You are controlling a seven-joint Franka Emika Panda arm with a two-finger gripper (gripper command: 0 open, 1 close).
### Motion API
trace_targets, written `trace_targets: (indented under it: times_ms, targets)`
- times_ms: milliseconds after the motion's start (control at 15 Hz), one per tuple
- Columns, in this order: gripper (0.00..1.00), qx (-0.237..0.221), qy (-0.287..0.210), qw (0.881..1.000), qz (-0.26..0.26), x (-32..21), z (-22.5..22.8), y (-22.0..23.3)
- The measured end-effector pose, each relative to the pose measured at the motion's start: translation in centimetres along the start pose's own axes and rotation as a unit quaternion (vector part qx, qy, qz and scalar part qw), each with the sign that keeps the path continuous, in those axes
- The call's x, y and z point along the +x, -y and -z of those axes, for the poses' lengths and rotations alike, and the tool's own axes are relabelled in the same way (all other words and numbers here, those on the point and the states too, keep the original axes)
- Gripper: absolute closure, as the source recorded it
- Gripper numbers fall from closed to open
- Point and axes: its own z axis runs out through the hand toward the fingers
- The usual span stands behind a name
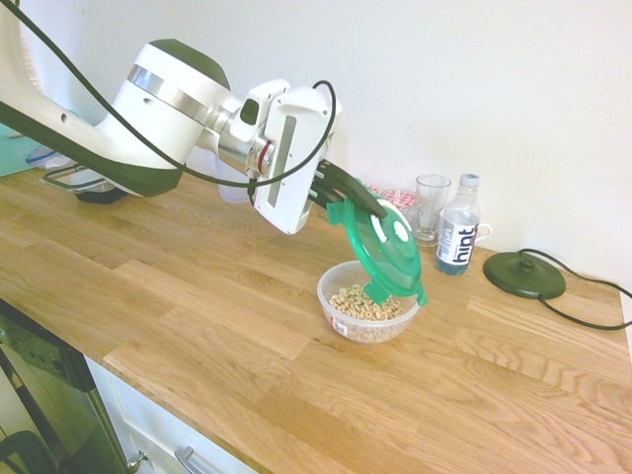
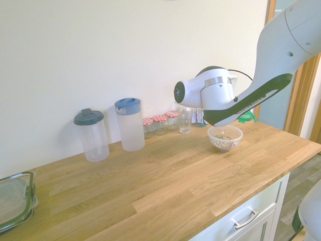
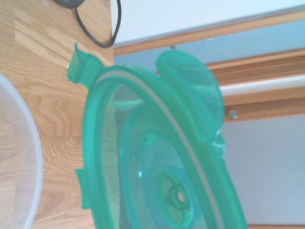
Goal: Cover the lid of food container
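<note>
The wooden countertop (image 1: 197, 296) carries all items beneath the white arm. The gripper (image 1: 348, 197) angles downward with its fingers clamped on the upper edge of the lid (image 1: 383, 252), a round translucent green piece held steeply tilted, nearly on edge. Directly below the gripper stands the food container (image 1: 367, 314), a small clear bowl of ring-shaped cereal; the lid's lowest tab overlaps the bowl's far rim, though contact cannot be confirmed. Beyond the gripper, by the wall, stand a water bottle (image 1: 458, 227) and a clear glass (image 1: 432, 205), with a black round base (image 1: 524, 274) further off. In the wrist view the lid (image 3: 157, 162) fills the frame, the bowl's rim (image 3: 28, 157) beside it.
</note>
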Motion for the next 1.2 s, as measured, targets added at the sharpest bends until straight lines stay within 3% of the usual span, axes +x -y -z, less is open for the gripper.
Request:
trace_targets:
  times_ms: [533, 1200]
  targets:
    - [1.00, -0.007, -0.026, 1.000, 0.009, -2.9, 0.4, 2.6]
    - [1.00, -0.004, -0.050, 0.999, 0.007, -2.2, -0.7, 6.3]
